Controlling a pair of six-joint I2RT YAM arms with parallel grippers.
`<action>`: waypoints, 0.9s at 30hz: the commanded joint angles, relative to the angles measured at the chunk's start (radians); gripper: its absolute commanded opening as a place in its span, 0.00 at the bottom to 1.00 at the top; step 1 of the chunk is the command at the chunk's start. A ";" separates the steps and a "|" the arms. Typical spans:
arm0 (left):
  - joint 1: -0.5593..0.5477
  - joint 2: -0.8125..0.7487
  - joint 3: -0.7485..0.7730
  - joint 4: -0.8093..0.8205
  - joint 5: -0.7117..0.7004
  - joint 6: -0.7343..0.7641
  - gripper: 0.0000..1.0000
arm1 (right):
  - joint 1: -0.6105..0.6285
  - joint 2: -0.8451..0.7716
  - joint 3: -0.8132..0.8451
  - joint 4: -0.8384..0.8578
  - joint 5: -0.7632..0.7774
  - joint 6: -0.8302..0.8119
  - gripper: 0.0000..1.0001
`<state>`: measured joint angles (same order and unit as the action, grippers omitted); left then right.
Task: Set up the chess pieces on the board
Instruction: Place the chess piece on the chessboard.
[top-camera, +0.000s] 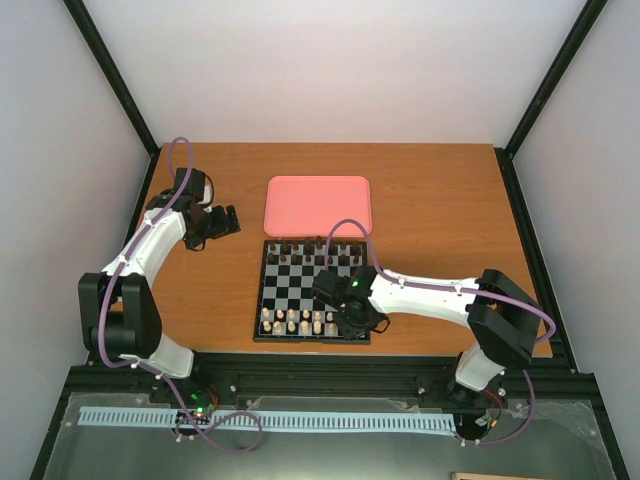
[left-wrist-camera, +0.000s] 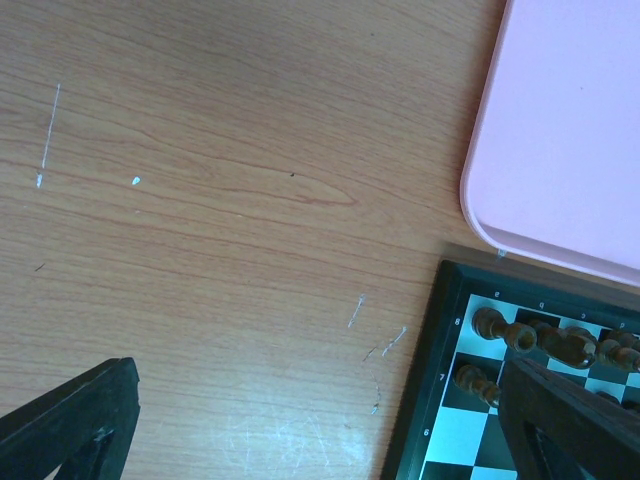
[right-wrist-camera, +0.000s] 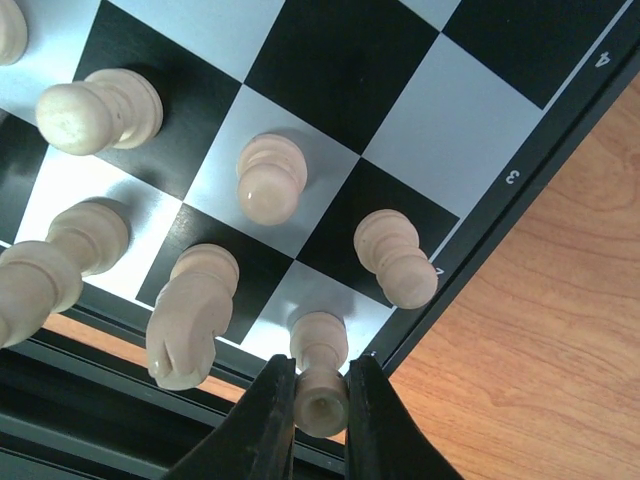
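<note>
The board (top-camera: 258, 300) lies in the middle of the table. Several cream-white chess pieces (top-camera: 298, 322) stand in its two near rows. My right gripper (top-camera: 357, 325) hangs over the board's near right corner. In the right wrist view that gripper (right-wrist-camera: 321, 385) is shut on the top of a cream piece (right-wrist-camera: 318, 350) standing upright on the white corner square of the board (right-wrist-camera: 340, 60). A knight (right-wrist-camera: 190, 315) stands on the neighbouring square. My left gripper (top-camera: 222, 222) is open over bare wood left of the board (left-wrist-camera: 420, 420), holding nothing.
Dark brown pieces (top-camera: 300, 250) fill the board's far rows; some show in the left wrist view (left-wrist-camera: 510, 335). A pink tray (top-camera: 318, 204) lies just beyond the board, its corner (left-wrist-camera: 570, 130) close to my left gripper. Black frame posts stand at the table's corners.
</note>
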<state>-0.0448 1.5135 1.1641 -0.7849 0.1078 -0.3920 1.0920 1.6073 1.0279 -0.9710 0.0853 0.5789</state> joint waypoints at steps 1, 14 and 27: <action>-0.003 -0.006 0.009 0.004 -0.006 0.015 1.00 | 0.011 0.033 -0.009 0.036 0.019 -0.014 0.09; -0.001 -0.008 0.013 -0.004 -0.009 0.016 1.00 | 0.011 -0.021 0.045 -0.023 0.033 -0.034 0.31; -0.003 -0.021 0.035 -0.025 0.003 0.021 1.00 | -0.007 -0.133 0.297 -0.249 0.151 0.007 0.88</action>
<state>-0.0448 1.5135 1.1645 -0.7864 0.1047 -0.3885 1.0935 1.4975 1.2243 -1.1305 0.1513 0.5758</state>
